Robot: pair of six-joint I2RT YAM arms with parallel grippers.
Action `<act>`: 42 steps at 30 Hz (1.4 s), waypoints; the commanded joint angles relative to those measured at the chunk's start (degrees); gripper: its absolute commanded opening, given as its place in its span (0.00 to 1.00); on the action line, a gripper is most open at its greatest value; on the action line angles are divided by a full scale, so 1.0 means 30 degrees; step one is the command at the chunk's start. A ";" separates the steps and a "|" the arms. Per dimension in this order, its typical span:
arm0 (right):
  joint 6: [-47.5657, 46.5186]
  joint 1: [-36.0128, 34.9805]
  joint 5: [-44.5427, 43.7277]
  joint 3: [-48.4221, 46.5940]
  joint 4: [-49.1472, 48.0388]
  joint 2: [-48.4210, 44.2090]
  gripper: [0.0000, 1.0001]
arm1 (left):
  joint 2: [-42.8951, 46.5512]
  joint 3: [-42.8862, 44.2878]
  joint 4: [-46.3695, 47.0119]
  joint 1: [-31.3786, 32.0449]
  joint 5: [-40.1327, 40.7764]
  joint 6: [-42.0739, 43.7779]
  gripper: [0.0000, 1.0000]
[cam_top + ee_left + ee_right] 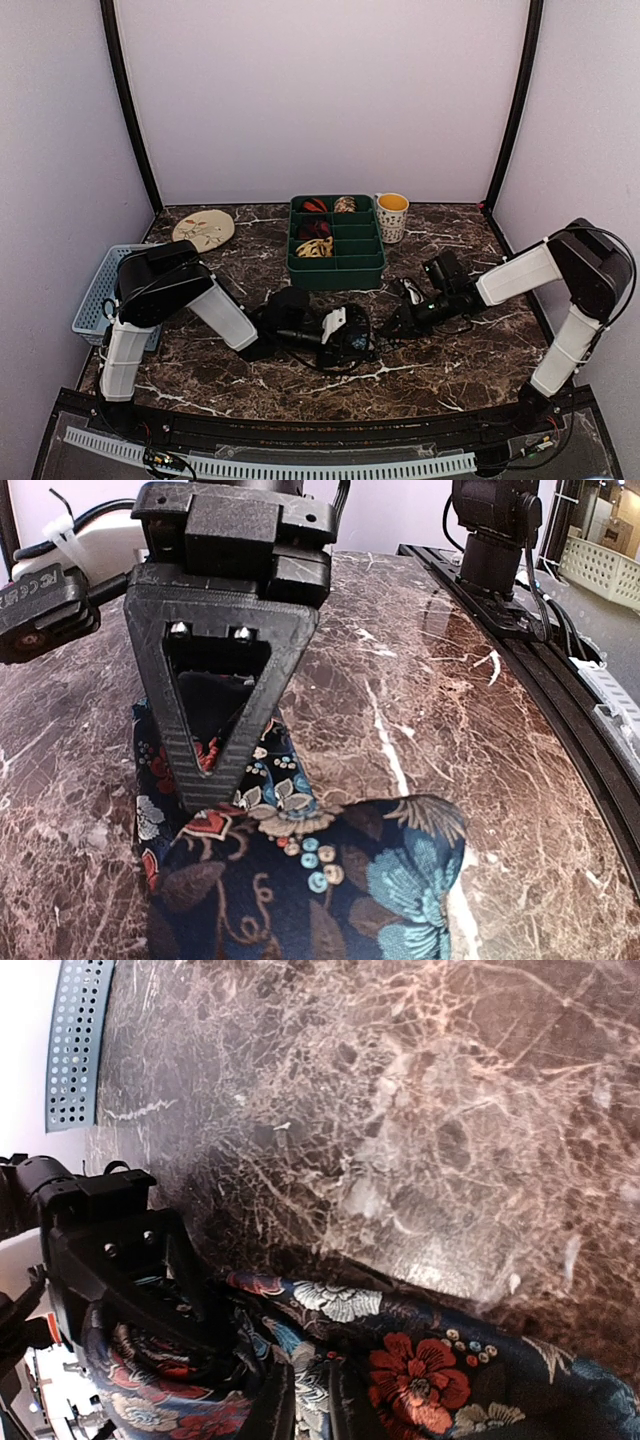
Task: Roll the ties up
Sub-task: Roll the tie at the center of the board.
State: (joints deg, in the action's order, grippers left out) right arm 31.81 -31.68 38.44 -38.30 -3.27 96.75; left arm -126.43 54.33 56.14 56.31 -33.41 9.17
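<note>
dark blue cloth with red, white and teal flowers: this is the tie [354, 346]. it lies in a loose heap on the brown marble table [470, 365], near the front middle, between the two arms.

the left gripper [338, 334] is low on the near end of the heap. in the left wrist view the right gripper's black triangle-shaped finger [215, 720] stands with the tip on the tie [300, 880], and the cloth shows behind it and around it. i cannot tell if the left gripper is holding the cloth or only pressing on it.

the right gripper [400, 318] comes to the heap from the other side. in its own view two dark fingers [278, 1405] show at the bottom edge, very close together, and a narrow strip of the tie [420, 1370] runs between them, so it pinches the cloth. the left gripper [120, 1270] is just beside, on the same heap.

behind, well apart, four rolled ties [314, 247] sit in the left and back right compartments of a green tray [370, 268].
</note>
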 commanded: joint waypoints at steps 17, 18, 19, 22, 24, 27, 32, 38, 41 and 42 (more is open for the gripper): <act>-0.0892 -0.0018 -0.2676 0.1552 0.0649 0.1961 0.07 | 0.2622 -0.2583 0.2489 -0.0314 0.5235 -0.2957 0.28; -0.0880 0.0010 -0.2683 0.1559 0.0635 0.1968 0.07 | 0.2622 -0.2541 0.1761 -0.0311 0.5484 -0.2487 0.28; -0.0878 0.0020 -0.2681 0.1549 0.0648 0.1983 0.07 | 0.2626 -0.2499 0.0966 -0.0288 0.5621 -0.1927 0.27; -0.0903 0.0098 -0.2705 0.1484 0.0647 0.2046 0.07 | 0.2593 -0.2284 -0.1536 -0.0228 0.5918 -0.0549 0.28; -0.0907 0.0152 -0.2712 0.1391 0.0625 0.2082 0.07 | 0.2619 -0.2134 -0.2970 -0.0227 0.5950 0.0174 0.28; -0.0907 0.0190 -0.2681 0.1174 0.0698 0.2037 0.08 | 0.2701 -0.2040 -0.4844 -0.0115 0.5747 0.1306 0.29; -0.1242 0.0204 -0.2935 0.0316 0.1291 0.1957 0.15 | 0.2652 -0.1721 -0.6739 -0.0023 0.5745 0.1880 0.29; -0.0395 0.0205 -0.0818 -0.0006 0.0463 0.0214 0.41 | 0.2535 -0.1622 -0.7558 0.0062 0.5987 0.1694 0.30; 0.0771 0.0057 0.0367 -0.0028 -0.0224 -0.1311 0.54 | 0.2491 -0.1487 -0.7697 0.0066 0.6015 0.1690 0.30; 0.1053 -0.0065 0.0617 -0.0158 -0.0276 -0.1569 0.57 | 0.2456 -0.1430 -0.7760 0.0066 0.6010 0.1690 0.30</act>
State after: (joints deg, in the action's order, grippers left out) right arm 31.24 -31.55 39.18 -39.11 -5.48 96.27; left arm -118.41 51.20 44.25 56.53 -17.61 13.21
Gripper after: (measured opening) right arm 0.512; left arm 0.309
